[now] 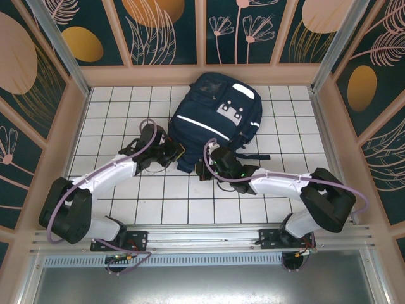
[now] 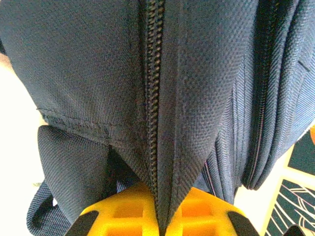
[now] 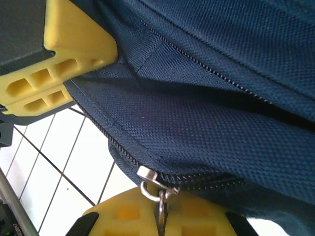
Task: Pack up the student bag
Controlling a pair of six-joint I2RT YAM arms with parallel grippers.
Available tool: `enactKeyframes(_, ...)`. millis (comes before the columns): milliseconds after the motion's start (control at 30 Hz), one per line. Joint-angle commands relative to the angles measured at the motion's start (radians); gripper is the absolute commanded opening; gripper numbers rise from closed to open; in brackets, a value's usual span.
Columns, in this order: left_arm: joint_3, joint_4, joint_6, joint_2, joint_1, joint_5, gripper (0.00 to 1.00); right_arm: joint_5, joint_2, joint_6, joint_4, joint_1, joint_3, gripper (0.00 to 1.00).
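Close to me, the two arms are fixed side by side at the near edge of the white tiled table (image 1: 126,190). Both arms reach away from me toward the middle.

The left gripper (image 1: 169,154) is closed tight. Its yellow fingers (image 2: 216,214) pinch a fold of blue cloth at the near end of the bag (image 1: 218,114). The zip (image 2: 153,98) runs straight down into the pinch.

The right gripper (image 1: 209,166) is just beside it, also at the near end of the bag. It is closed too. It has hold of the little silver zip pull (image 3: 153,187), which hangs down between its yellow fingers (image 3: 101,219).

The bag is big and dark blue. It lies flat on the tiles, from the middle of the table to near the far side, and it leans a bit to the right. Its front faces up, with white stripes and a grey patch on it.

Behind the bag are the walls (image 1: 164,25), dark green with pale flowers and orange spots.
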Motion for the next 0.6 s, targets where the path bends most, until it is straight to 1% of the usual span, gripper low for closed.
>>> enactKeyframes(0,0.041,-0.027,-0.002,-0.068,0.075,-0.139,0.00,0.133,-0.037,-0.026,-0.134,-0.061,-0.065,0.00)
enactKeyframes(167,0.052,-0.052,0.022,-0.079,0.075,-0.163,0.00,0.070,-0.065,-0.061,-0.117,-0.097,-0.083,0.00)
enactKeyframes(267,0.044,-0.042,0.028,-0.078,0.075,-0.157,0.00,-0.053,-0.076,-0.094,-0.091,-0.106,-0.085,0.00)
enactKeyframes(333,0.035,-0.031,0.019,-0.070,0.075,-0.139,0.00,-0.087,-0.078,-0.100,-0.082,-0.104,-0.081,0.00)
enactKeyframes(467,0.038,-0.038,0.023,-0.076,0.075,-0.148,0.00,-0.049,-0.068,-0.122,-0.108,-0.110,-0.077,0.00)
enactKeyframes(567,0.047,-0.058,0.035,-0.099,0.077,-0.168,0.00,-0.010,-0.057,-0.120,-0.126,-0.141,-0.097,0.00)
